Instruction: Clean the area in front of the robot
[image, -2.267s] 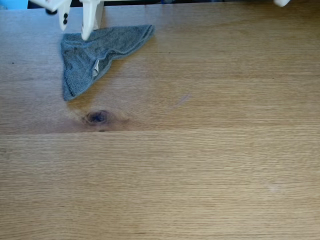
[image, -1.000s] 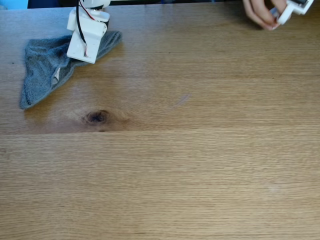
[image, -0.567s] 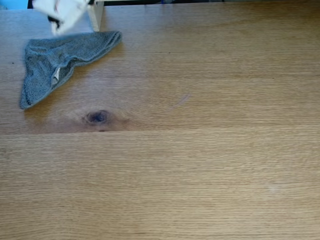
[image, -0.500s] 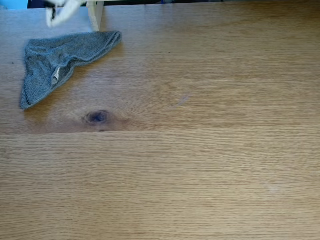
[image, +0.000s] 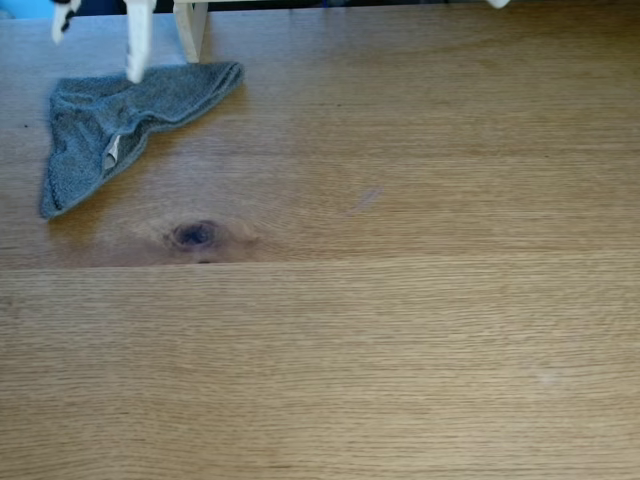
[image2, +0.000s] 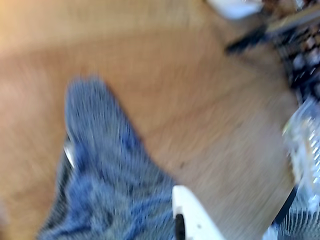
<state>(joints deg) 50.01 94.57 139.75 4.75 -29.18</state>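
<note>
Over the grey cloth (image: 120, 115), the end effector (image: 100, 45) has reappeared, fingers apart.

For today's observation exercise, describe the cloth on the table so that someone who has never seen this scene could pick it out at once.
In the fixed view, start with the broad wooden tabletop and go to its far left corner. There, up and left of the dark knot, lies the grey cloth, rumpled into a rough triangle under a white finger. It is the only soft, grey thing on the bare wood.
</note>
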